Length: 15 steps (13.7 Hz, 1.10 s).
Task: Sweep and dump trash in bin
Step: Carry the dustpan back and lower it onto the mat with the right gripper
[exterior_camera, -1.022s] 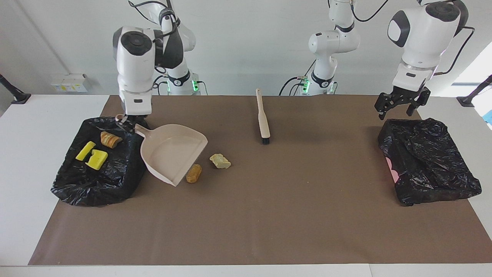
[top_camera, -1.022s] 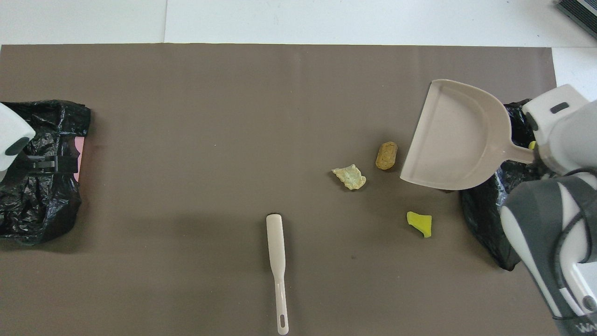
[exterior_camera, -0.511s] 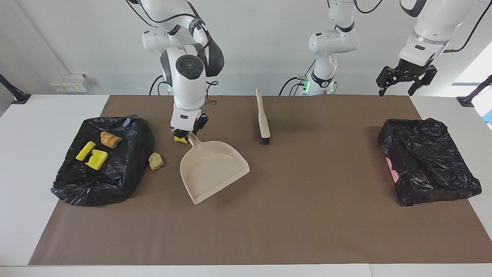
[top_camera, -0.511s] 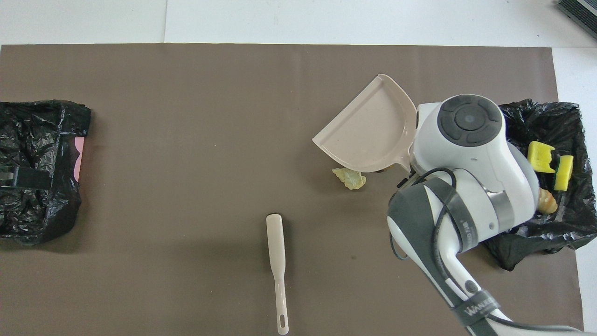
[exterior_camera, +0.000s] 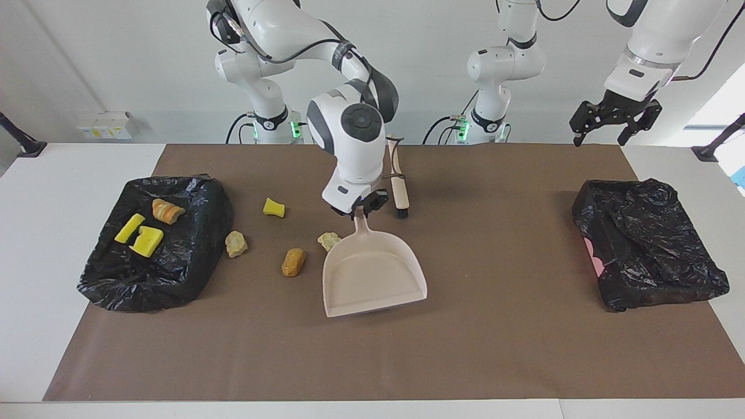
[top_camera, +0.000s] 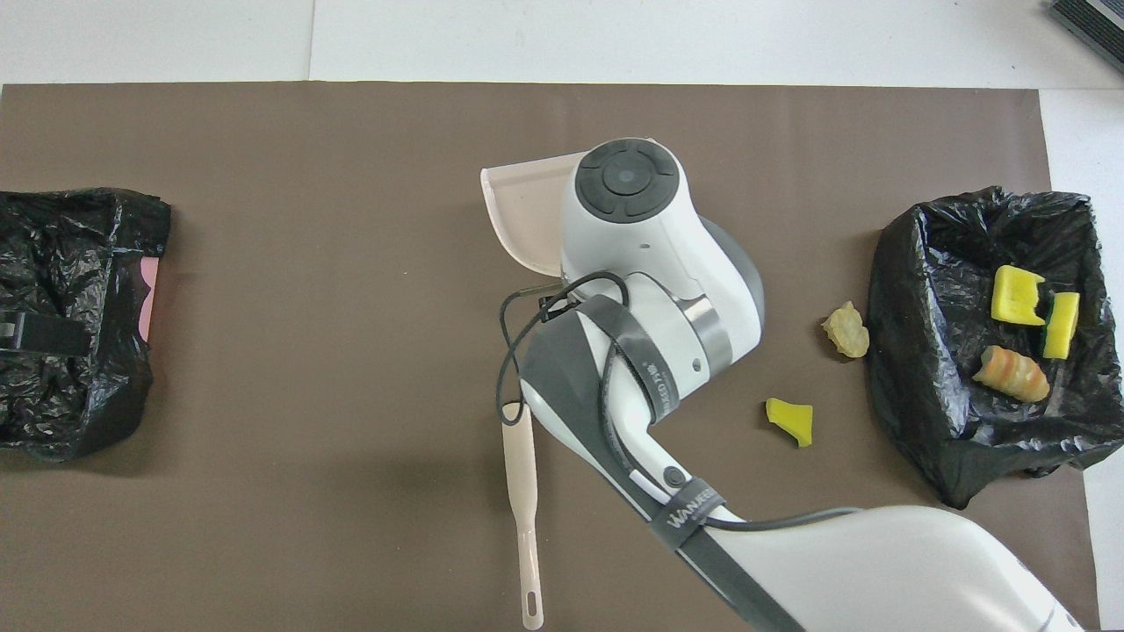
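While our right gripper (exterior_camera: 359, 208) is clamped on the handle of the dustpan (exterior_camera: 372, 273), the thing that matters is where the loose trash lies relative to the pan's mouth. The pan sits near the middle of the brown mat (exterior_camera: 372, 361), handle toward the robots, open lip facing the mat's edge farthest from us. Four pieces are loose on the mat, all on the right arm's side of the pan: a pale lump (exterior_camera: 329, 240) just beside the pan's wall, an orange-brown piece (exterior_camera: 293, 262) a little farther off, a tan lump (exterior_camera: 236, 244) next to the black-lined bin (exterior_camera: 192, 273), and a yellow chunk (exterior_camera: 273, 208) nearer to the robots. Three more pieces already lie in that bin.

So the trash is beside the pan, not in front of its lip; we judge the pan must turn or shift before anything can be swept in. The brush (exterior_camera: 399, 192) lies just by the gripper, its long axis running away from the robots, bristles at the farther end. Our left gripper (exterior_camera: 614, 119) waits, fingers apart, high over the mat's corner near a second black bag (exterior_camera: 646, 244). Open mat lies between it and the brush.
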Each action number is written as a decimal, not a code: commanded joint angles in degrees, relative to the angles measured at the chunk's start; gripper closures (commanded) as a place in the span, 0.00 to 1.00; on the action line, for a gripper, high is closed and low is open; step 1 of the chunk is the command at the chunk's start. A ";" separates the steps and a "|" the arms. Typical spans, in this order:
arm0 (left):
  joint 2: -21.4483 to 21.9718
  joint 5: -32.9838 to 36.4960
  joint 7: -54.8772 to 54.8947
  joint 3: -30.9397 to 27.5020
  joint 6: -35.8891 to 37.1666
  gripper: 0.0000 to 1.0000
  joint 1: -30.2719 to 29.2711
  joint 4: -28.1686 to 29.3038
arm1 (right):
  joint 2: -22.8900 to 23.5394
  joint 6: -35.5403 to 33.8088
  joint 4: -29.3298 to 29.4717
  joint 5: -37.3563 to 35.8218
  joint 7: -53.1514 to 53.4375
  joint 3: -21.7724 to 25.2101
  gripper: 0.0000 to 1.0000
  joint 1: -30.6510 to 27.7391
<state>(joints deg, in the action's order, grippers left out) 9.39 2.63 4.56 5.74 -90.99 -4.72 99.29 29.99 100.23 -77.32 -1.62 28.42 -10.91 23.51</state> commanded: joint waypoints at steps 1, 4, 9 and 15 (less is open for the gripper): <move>-0.33 -0.78 0.19 0.06 1.52 0.00 -0.29 -0.94 | 8.40 -0.13 10.34 3.28 5.76 0.10 1.00 2.24; -0.25 -0.78 0.19 0.15 1.43 0.00 -0.21 -0.93 | 10.96 1.72 9.91 4.78 7.00 0.19 1.00 4.00; -0.16 -0.87 0.02 0.15 1.43 0.00 -0.03 -0.59 | 10.62 9.19 4.65 4.62 8.85 0.19 0.89 3.57; -0.24 -0.87 -0.07 0.15 0.55 0.00 0.32 -0.67 | 5.35 4.73 1.48 5.05 8.15 0.19 0.00 2.24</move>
<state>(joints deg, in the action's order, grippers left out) 9.35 2.40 4.56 6.01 -90.57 -4.71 99.29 39.52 106.68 -71.71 2.06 36.13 -10.59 26.49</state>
